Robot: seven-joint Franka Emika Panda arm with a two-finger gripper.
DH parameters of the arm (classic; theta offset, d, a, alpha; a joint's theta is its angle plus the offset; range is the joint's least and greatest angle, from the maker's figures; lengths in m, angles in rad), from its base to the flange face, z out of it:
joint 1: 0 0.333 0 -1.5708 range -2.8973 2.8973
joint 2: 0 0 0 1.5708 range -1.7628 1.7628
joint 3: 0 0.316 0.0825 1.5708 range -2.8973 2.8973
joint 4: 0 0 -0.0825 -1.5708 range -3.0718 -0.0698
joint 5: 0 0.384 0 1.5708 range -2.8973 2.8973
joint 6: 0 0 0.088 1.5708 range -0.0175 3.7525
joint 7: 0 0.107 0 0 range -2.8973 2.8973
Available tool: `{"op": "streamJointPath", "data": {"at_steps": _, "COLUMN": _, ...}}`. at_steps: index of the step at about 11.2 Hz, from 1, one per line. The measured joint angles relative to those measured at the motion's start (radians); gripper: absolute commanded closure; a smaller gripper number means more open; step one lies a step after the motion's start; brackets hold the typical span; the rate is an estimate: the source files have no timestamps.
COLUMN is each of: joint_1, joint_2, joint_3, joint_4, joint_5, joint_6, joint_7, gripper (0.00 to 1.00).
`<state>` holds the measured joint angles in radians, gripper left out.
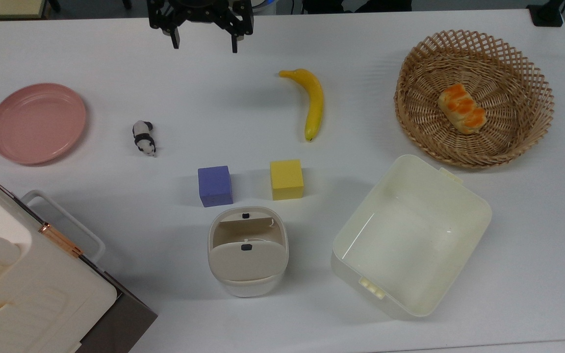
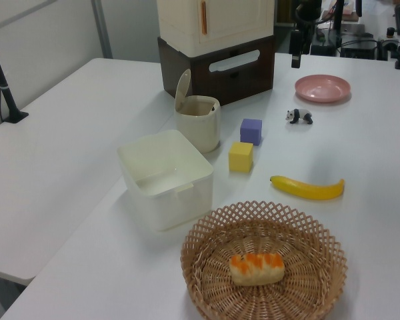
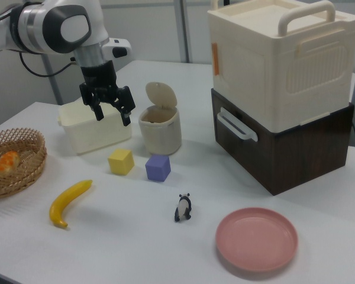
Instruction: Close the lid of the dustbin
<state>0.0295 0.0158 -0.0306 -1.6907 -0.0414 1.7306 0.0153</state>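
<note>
The small off-white dustbin (image 1: 215, 241) stands near the front of the table, just below the purple and yellow cubes in the top view. Its beige lid (image 1: 246, 264) is hinged up and stands open, with the black button on its upper edge. The left view shows the dustbin (image 2: 199, 127) with its lid (image 2: 182, 89) upright, and so does the right view, dustbin (image 3: 160, 131) and lid (image 3: 160, 94). My gripper (image 1: 204, 44) hangs open and empty at the far edge of the table, well away from the bin. It also appears as gripper (image 3: 113, 116) and gripper (image 2: 295, 61).
A purple cube (image 1: 215, 186) and yellow cube (image 1: 287, 179) sit just beyond the bin. A cream tub (image 1: 478, 206) is at the top view's right of the bin. A banana (image 1: 314, 103), a basket (image 1: 532, 83) holding bread, a panda (image 1: 143, 138), a pink plate (image 1: 37, 122) and a big case (image 1: 27, 289) surround them.
</note>
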Motion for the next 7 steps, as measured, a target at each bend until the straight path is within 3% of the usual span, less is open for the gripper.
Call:
{"op": "streamJointPath", "data": {"at_steps": 1, "joint_1": 0.0, "joint_2": 0.0, "joint_3": 0.0, "joint_4": 0.0, "joint_5": 0.0, "joint_6": 0.0, "joint_7": -0.01, "gripper": 0.09}}
{"op": "streamJointPath", "data": {"at_steps": 3, "joint_1": 0.0, "joint_2": 0.0, "joint_3": 0.0, "joint_4": 0.0, "joint_5": 0.0, "joint_6": 0.0, "joint_7": -0.014, "gripper": 0.51}}
{"op": "streamJointPath", "data": {"at_steps": 5, "joint_1": 0.0, "joint_2": 0.0, "joint_3": 0.0, "joint_4": 0.0, "joint_5": 0.0, "joint_6": 0.0, "joint_7": -0.015, "gripper": 0.84}}
{"op": "streamJointPath", "data": {"at_steps": 6, "joint_1": 0.0, "joint_2": 0.0, "joint_3": 0.0, "joint_4": 0.0, "joint_5": 0.0, "joint_6": 0.0, "joint_7": -0.021, "gripper": 0.97}}
{"op": "streamJointPath", "data": {"at_steps": 7, "joint_1": 0.0, "joint_2": 0.0, "joint_3": 0.0, "joint_4": 0.0, "joint_5": 0.0, "joint_6": 0.0, "joint_7": -0.031, "gripper": 1.0}}
